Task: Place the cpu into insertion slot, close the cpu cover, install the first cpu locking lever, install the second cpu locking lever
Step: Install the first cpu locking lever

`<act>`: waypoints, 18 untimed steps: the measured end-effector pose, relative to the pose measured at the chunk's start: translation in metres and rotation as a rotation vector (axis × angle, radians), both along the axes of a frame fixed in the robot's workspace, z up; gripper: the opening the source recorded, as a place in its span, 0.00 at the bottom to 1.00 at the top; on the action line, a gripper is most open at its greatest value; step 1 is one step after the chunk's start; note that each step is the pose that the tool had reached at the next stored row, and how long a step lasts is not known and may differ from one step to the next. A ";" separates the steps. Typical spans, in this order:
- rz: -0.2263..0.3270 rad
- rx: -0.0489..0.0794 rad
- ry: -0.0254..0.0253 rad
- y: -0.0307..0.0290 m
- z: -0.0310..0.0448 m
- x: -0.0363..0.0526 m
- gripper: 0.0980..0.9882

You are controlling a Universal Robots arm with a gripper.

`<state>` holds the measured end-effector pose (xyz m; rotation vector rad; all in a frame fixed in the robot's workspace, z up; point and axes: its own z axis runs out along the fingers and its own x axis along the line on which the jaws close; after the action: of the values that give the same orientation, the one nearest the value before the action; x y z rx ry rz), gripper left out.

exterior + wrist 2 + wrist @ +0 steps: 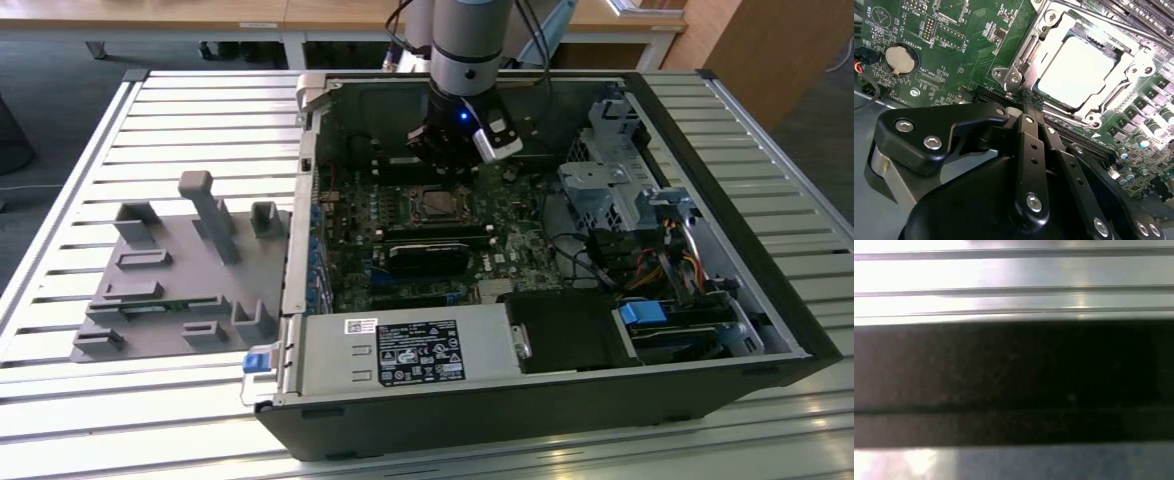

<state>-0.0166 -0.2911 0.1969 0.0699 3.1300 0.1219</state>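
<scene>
I see the flat square dull-silver cpu (pixel 1080 71) seated in the metal-rimmed insertion slot (pixel 1134 67) | thin silver frame cpu cover (pixel 1030 47) around it | black gripper (pixel 1029 100) beside, pinched together, grasping nothing | round coin battery (pixel 898 57) nearby

Lab or workshop for robotic computer assembly. Open black desktop computer case (pixel 561 330) lies on slatted aluminium worktable (pixel 80 160), green motherboard (pixel 400 230) exposed. Grey fixture plate (pixel 174 270) with upright holders sits beside case. Wooden desks (pixel 267 15) and grey floor behind suggest office-like research room.
</scene>
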 end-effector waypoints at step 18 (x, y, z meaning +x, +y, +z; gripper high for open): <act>0.000 -0.020 0.0002 0.0001 0.0017 0.0001 0.01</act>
<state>-0.0164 -0.2910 0.1986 0.0699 3.1307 0.0911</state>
